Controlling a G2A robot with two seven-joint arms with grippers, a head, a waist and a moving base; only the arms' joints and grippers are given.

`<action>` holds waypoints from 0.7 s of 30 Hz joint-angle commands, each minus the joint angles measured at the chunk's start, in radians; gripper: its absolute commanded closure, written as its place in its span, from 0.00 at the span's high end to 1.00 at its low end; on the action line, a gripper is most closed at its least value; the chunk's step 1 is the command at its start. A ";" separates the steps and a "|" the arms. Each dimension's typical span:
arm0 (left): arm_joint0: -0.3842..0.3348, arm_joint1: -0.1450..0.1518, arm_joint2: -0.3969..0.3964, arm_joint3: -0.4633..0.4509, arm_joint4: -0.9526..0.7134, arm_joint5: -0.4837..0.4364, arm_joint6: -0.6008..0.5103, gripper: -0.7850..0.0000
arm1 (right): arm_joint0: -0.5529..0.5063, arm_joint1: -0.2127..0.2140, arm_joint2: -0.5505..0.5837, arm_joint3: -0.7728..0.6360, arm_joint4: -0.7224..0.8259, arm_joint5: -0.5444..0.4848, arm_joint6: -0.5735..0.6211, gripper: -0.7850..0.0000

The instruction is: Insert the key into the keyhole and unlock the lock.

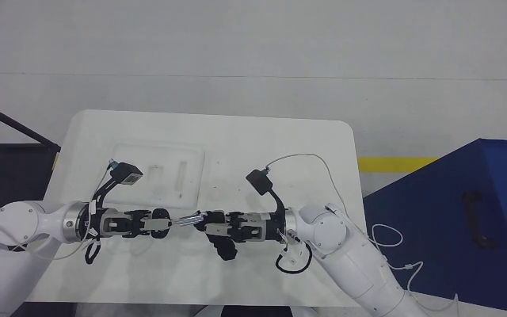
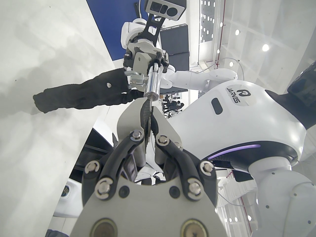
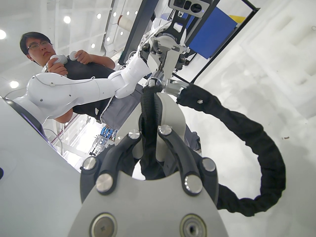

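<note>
My left gripper (image 2: 148, 108) is shut on the dark head of the key (image 2: 147, 117). The key's blade points into the end of the silver lock cylinder (image 2: 152, 82). My right gripper (image 3: 149, 97) is shut on the lock's black fabric-covered cable (image 3: 148, 119), which loops away beside it (image 3: 261, 144). In the top view the two grippers face each other tip to tip above the table's front middle: left gripper (image 1: 168, 223), right gripper (image 1: 209, 221), silver lock (image 1: 188, 221) between them. How deep the blade sits in the keyhole is hidden.
A white foam tray (image 1: 158, 170) with shallow recesses lies on the white table (image 1: 317, 150) behind the left arm. The table's front edge is close under both arms. A blue panel (image 1: 444, 214) stands off the right side.
</note>
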 commanded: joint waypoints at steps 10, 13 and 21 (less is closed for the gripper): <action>0.022 -0.013 -0.012 -0.040 0.050 -0.014 0.063 0.00 | -0.004 -0.001 -0.020 -0.008 -0.002 0.009 0.004 0.00; 0.030 -0.017 -0.019 -0.048 0.056 -0.020 0.069 0.00 | -0.002 -0.001 -0.022 -0.007 -0.005 0.010 0.002 0.00; 0.059 -0.029 -0.049 -0.102 0.105 -0.120 0.082 0.00 | -0.004 0.000 -0.016 -0.005 0.013 0.015 -0.005 0.00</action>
